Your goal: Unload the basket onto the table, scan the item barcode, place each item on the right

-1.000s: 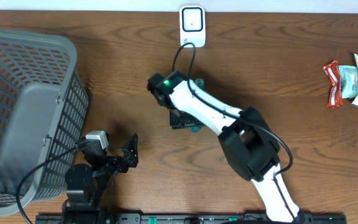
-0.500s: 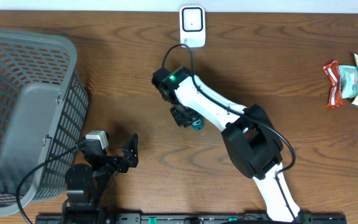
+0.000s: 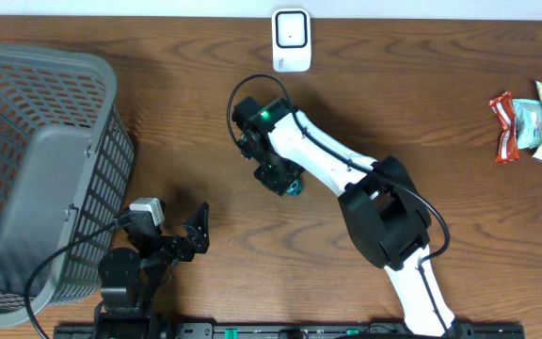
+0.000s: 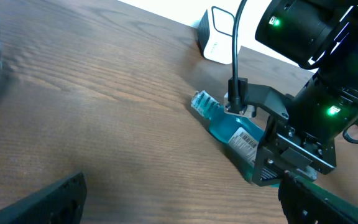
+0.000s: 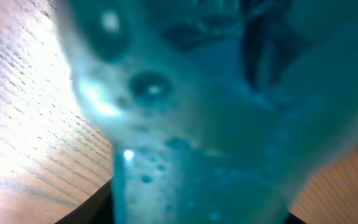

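1. Since a second ago, my right arm [image 3: 346, 174] has turned its wrist, nearly on the spot, and the teal bottle [image 4: 232, 134] now shows at the gripper end instead of lying hidden beneath the arm.

2. Largest thing on the table [image 3: 440, 94] is the grey mesh basket [image 3: 26, 179] at the far left. It takes no part yet; I judge it is where scanned goods go.

3. Next in size is the right arm, white and black, reaching diagonally from the near edge toward table centre. It stretches that way because the bottle lies between it and the scanner.

4. My left gripper [image 3: 191, 235] rests near the front edge beside the basket, fingers spread fully apart and empty, parked clear of the work.

5. A white barcode scanner [image 3: 291, 40] stands at the far edge, well apart from the bottle, face toward the table.

6. Snack packets [image 3: 534, 122] lie at the far right, untouched.

7. Seen from the left wrist, the bottle lies on its side on the wood, cap pointing toward the scanner, its white barcode label [image 4: 246, 141] facing up.

8. My right gripper [image 4: 294, 158] sits at the bottle's base end. Its own camera is filled with blurred teal, so it is pressed close, but I cannot tell whether the fingers are clamped on the bottle or merely around it.

9. I judge the grasp is in progress; the scan is not yet done.
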`<state>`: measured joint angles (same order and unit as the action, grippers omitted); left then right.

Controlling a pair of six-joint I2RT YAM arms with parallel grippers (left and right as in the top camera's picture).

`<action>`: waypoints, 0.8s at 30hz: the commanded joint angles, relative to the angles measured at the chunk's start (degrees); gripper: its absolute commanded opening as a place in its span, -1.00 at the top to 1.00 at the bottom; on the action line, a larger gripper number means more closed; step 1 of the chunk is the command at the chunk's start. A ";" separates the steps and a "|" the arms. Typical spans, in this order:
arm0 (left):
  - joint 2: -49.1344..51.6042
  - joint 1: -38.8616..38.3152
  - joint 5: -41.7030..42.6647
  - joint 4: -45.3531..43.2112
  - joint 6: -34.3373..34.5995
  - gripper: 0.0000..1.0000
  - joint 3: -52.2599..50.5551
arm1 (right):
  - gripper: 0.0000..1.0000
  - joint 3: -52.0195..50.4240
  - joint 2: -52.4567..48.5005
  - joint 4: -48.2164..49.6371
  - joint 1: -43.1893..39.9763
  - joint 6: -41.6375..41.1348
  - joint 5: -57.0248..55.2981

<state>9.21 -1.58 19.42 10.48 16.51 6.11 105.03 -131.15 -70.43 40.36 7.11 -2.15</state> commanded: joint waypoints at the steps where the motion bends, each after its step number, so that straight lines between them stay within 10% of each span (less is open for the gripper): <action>1: -0.24 0.28 0.50 0.02 0.11 -0.96 0.22 | 0.03 -0.24 -0.42 -0.07 -0.87 1.81 0.81; 9: -0.24 0.28 0.50 0.02 0.11 -0.96 0.22 | -0.13 0.55 -0.42 -0.28 -1.62 1.75 0.85; 15: -0.24 0.28 0.50 0.02 0.11 -0.96 0.22 | 0.39 0.72 -0.42 -0.02 -3.50 3.37 5.79; 24: -0.24 0.28 0.50 0.02 0.11 -0.96 0.22 | 0.24 0.72 -0.42 -0.50 -7.85 4.28 9.20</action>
<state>9.21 -1.58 19.42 10.50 16.51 6.11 105.36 -131.17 -70.65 34.11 10.57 5.69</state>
